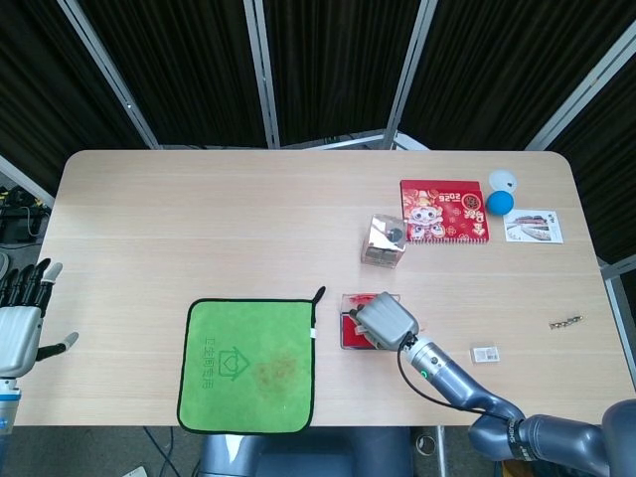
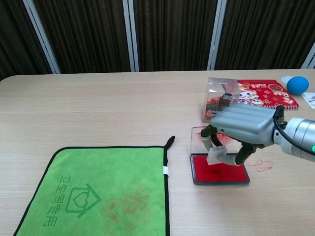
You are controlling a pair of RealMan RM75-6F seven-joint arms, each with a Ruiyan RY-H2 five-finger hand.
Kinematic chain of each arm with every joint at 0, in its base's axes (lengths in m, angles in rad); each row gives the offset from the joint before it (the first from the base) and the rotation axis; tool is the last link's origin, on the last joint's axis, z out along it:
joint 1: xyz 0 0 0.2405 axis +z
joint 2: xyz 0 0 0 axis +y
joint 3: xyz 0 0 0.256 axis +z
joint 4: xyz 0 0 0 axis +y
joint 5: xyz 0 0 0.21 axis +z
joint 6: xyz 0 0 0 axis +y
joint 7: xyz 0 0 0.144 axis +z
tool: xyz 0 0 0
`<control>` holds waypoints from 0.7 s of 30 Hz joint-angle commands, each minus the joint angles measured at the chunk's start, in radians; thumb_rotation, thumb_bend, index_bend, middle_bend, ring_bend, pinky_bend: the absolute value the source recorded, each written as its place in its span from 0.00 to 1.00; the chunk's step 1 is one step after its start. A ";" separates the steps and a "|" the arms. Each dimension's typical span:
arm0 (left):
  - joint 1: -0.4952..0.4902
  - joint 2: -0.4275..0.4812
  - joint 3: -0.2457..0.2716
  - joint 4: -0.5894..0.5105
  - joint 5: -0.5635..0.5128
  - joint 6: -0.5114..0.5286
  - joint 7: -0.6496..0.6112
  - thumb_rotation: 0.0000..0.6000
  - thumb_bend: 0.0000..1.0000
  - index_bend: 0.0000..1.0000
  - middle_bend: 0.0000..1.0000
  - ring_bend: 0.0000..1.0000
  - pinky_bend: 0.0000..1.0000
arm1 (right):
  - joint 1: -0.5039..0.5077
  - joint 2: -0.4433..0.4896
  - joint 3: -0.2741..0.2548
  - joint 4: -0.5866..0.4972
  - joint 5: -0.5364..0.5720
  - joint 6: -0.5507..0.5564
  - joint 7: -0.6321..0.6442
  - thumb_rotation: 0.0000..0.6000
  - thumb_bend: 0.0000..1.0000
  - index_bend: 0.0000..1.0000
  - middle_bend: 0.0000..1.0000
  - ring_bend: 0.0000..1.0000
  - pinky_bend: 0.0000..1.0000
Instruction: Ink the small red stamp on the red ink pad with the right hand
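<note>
My right hand (image 2: 243, 129) (image 1: 385, 321) hovers over the red ink pad (image 2: 227, 172) (image 1: 350, 334) and pinches the small stamp (image 2: 215, 156) between thumb and finger. The stamp's base touches the pad's red surface. The pad's clear lid (image 2: 197, 137) stands open behind it, smeared with red ink. In the head view the hand covers most of the pad and hides the stamp. My left hand (image 1: 20, 323) rests at the far left edge, fingers apart, holding nothing.
A green cloth (image 2: 93, 189) (image 1: 248, 364) lies left of the pad. A clear box (image 2: 220, 98) (image 1: 384, 240) stands just behind it, with a red booklet (image 1: 443, 211), a blue ball (image 1: 498, 203) and a card (image 1: 533, 226) further back right. Red stamp marks (image 2: 261, 165) show right of the pad.
</note>
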 commanded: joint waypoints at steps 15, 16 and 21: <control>-0.003 0.000 0.001 -0.001 -0.002 -0.005 0.003 1.00 0.00 0.00 0.00 0.00 0.00 | -0.006 -0.046 -0.034 0.083 0.001 0.004 0.015 1.00 0.49 0.52 0.58 0.86 1.00; -0.003 0.000 0.001 -0.001 -0.002 -0.005 0.003 1.00 0.00 0.00 0.00 0.00 0.00 | -0.006 -0.047 -0.035 0.086 0.001 0.004 0.016 1.00 0.49 0.52 0.58 0.86 1.00; -0.003 0.001 0.001 -0.002 -0.002 -0.005 0.002 1.00 0.00 0.00 0.00 0.00 0.00 | -0.010 -0.053 -0.042 0.097 0.002 0.006 0.023 1.00 0.49 0.52 0.58 0.86 1.00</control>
